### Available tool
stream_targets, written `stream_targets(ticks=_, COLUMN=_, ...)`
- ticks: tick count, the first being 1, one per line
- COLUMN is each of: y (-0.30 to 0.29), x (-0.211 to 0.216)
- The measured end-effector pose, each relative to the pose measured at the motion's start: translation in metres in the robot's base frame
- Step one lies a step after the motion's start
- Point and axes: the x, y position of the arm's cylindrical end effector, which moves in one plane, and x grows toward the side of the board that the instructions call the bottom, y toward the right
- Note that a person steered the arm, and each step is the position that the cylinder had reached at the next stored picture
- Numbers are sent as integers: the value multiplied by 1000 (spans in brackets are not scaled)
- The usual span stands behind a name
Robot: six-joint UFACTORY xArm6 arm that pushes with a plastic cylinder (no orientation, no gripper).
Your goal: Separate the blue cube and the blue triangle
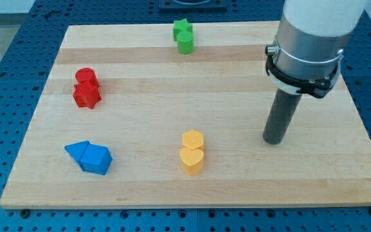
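Observation:
The blue triangle (77,151) and the blue cube (96,158) lie touching each other at the board's lower left, the triangle on the view's left of the cube. My tip (273,140) rests on the board at the right, far to the view's right of both blue blocks and slightly above their level. It touches no block.
A yellow hexagon (192,139) and a yellow heart (192,160) sit together at bottom centre, between my tip and the blue pair. A red cylinder (85,77) and red star (86,95) are at the left. A green star (182,28) and green cylinder (185,43) are at the top.

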Motion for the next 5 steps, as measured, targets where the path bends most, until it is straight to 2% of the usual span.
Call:
stream_targets(ticks=4, y=0, x=-23)
stream_targets(ticks=5, y=-13, x=-51)
